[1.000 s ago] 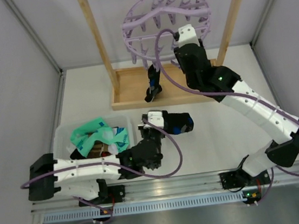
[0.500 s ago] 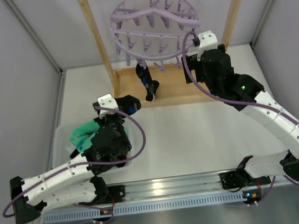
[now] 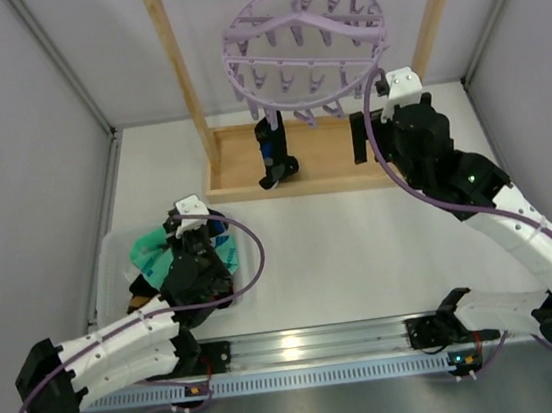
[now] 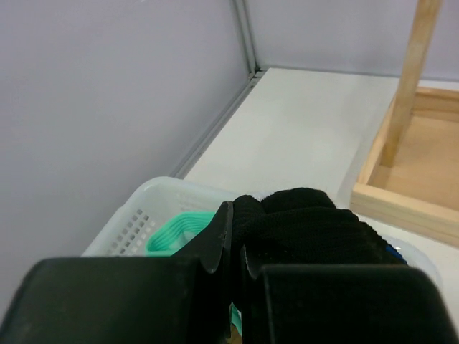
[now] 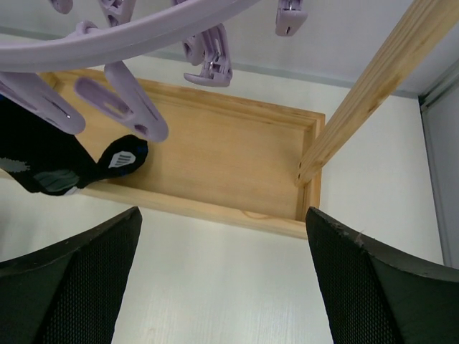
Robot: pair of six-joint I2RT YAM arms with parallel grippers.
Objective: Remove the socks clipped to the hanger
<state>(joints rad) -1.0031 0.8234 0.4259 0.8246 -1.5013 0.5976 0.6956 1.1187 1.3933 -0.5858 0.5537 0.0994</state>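
- Pinching a black soft sock (image 4: 308,218) between narrowed jaws, the left gripper (image 4: 233,240) hovers over the white perforated plastic basket (image 4: 136,218) holding mint-green socks (image 3: 148,253).
- The right gripper (image 5: 222,287) is spread wide, empty.
- Another black sock with white marks (image 5: 50,161) hangs clipped at 7 o'clock on the lilac plastic ring hanger (image 3: 305,52), at 10 o'clock from the right gripper, apart.

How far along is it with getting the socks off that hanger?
Nearly there. Done: a mint-green sock lies in the white basket. In hand: the left hand is shut on a black sock above that basket. Left: one clipped sock, dark with blue marks, hangs under the lilac hanger; the clips I can see otherwise look bare. The right hand is open beside the hanger, holding nothing.
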